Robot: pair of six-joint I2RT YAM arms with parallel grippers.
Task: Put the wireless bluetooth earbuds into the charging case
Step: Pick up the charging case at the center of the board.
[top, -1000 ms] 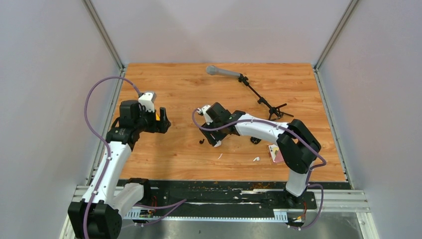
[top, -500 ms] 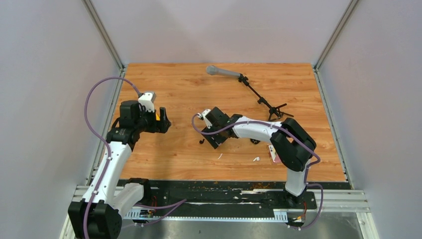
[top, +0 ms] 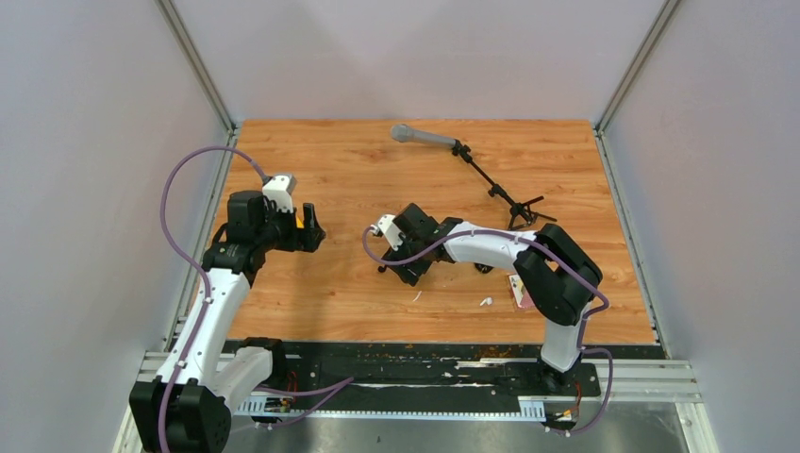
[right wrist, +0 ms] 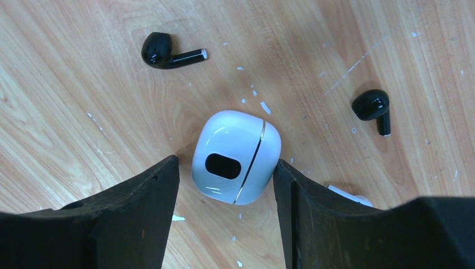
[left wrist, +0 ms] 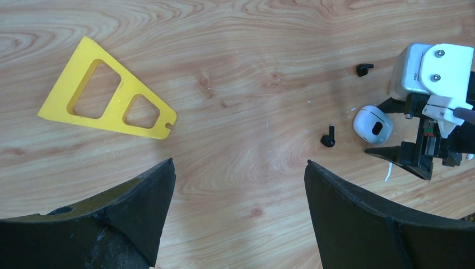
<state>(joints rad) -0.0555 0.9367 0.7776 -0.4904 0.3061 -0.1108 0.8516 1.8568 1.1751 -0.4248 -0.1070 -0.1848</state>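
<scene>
The white charging case (right wrist: 236, 156) lies closed on the wooden table, between the fingers of my right gripper (right wrist: 226, 162). The gripper is open; its right finger touches the case's side and the left finger stands a little off. The case also shows in the left wrist view (left wrist: 373, 124). Two black earbuds (right wrist: 168, 54) (right wrist: 372, 106) lie just beyond the case. A white earbud (top: 487, 302) lies nearer the front edge. My left gripper (left wrist: 240, 162) is open and empty, above bare wood at the left (top: 307, 229).
A yellow triangular plate (left wrist: 109, 92) lies by the left gripper. A microphone on a stand (top: 425, 137) lies at the back. A pink card (top: 522, 291) and a thin white sliver (top: 417, 295) lie near the right arm. A small white piece (right wrist: 350, 196) peeks from behind the right finger.
My right gripper has come down and toward the near edge, settling around the case. The left arm has not moved.
</scene>
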